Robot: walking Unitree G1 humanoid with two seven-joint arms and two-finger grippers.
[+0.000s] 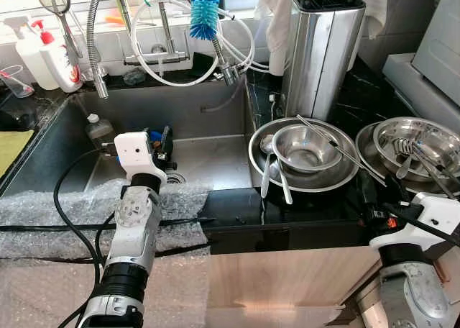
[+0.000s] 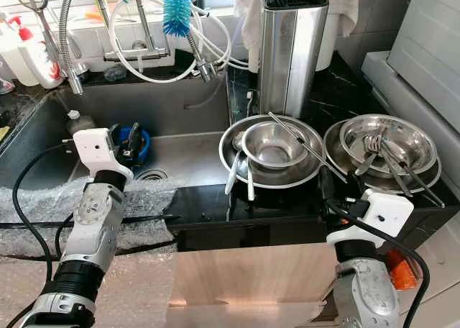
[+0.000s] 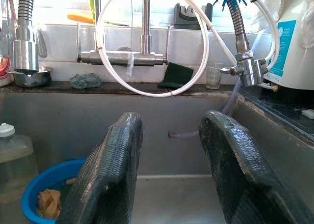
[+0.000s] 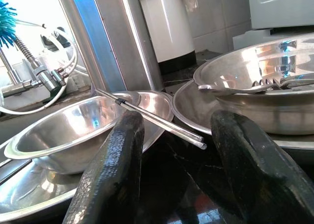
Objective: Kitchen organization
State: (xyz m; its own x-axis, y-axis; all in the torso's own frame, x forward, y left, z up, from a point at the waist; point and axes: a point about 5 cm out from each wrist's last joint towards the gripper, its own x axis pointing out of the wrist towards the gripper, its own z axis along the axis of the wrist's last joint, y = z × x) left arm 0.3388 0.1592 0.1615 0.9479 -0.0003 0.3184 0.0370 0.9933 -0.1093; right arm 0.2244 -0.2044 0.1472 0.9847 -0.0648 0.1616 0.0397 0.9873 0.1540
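Sink [image 1: 208, 112] sits left of the black surface [image 1: 287, 206]. Steel bowl [image 1: 305, 147] rests inside a larger dish [image 1: 345, 177], chopsticks [image 1: 338, 144] across it. Left hand [image 3: 169, 170] hangs open over the sink; right hand [image 4: 179, 170] open, empty, apparently just above the surface.

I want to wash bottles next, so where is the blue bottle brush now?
In the left eye view the blue bottle brush hangs bristles-down behind the sink, by the faucet, left of the steel knife block.
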